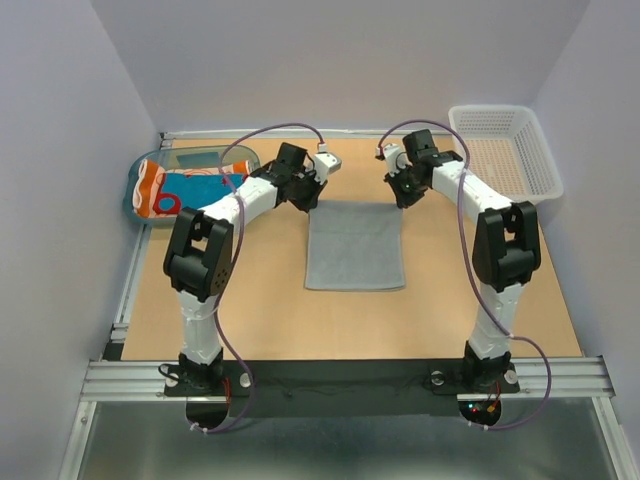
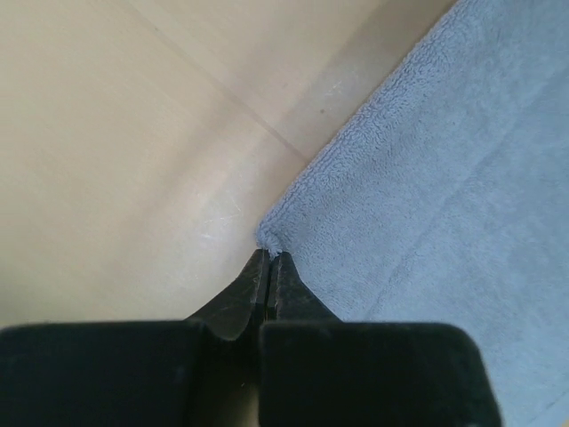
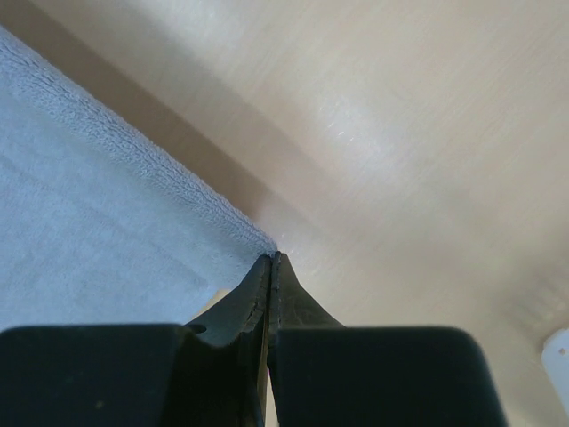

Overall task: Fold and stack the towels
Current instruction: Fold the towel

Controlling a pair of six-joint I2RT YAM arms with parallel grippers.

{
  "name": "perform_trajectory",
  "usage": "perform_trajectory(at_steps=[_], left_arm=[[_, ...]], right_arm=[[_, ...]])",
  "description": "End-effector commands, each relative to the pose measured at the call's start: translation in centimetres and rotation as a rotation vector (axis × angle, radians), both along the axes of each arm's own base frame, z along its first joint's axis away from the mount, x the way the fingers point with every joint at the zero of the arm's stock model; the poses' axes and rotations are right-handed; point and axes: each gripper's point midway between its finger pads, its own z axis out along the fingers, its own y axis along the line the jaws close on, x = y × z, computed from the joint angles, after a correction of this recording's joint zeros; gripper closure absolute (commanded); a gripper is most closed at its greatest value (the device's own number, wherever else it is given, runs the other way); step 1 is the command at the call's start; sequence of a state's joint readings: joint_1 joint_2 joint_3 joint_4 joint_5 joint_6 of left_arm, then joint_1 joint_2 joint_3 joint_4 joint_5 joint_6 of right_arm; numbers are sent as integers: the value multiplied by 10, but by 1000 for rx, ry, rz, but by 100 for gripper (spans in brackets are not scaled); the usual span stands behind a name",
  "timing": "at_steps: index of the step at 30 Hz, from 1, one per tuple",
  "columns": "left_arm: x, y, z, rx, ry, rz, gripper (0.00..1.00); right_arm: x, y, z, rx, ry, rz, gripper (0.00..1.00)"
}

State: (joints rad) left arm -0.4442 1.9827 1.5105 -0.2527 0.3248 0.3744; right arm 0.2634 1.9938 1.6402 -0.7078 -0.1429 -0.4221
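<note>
Towel on the table: one grey-blue towel (image 1: 355, 245) lies spread out right in the middle of the table (image 1: 260, 320) with its far edge held up by both grippers, between the two arms, long side running away from the bases.

Left gripper: the left gripper (image 1: 312, 200) is at the towel's far left corner. In the wrist view its jaws are pressed together and nipping the very tip of that corner (image 2: 268, 256); you can see the cloth pucker a bit where they bite.

Right gripper: same deal on the other side. The right gripper (image 1: 403, 198) sits at the far right corner with its jaws squeezed together on the corner tip (image 3: 274, 258), and the edge next to them is raised off the wood.

Other towels: a bunched-up towel pile (image 1: 170, 192), orange, red and teal-blue, sits in the teal tray (image 1: 190, 152) at the far left, well apart from the grey-blue one.

Basket: the white mesh basket (image 1: 490, 110) sits at the far right corner.
</note>
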Motion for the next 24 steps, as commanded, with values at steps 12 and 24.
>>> perform_trajectory(at_steps=[12, 24], left_arm=[[-80, -2, 37, -152, 21, 54, 100], [-142, 11, 13, -181, 180, 205, 100]], right_arm=[[-64, 12, 43, 102, -54, 12, 99], [-131, 13, 21, 175, 128, -54, 100]])
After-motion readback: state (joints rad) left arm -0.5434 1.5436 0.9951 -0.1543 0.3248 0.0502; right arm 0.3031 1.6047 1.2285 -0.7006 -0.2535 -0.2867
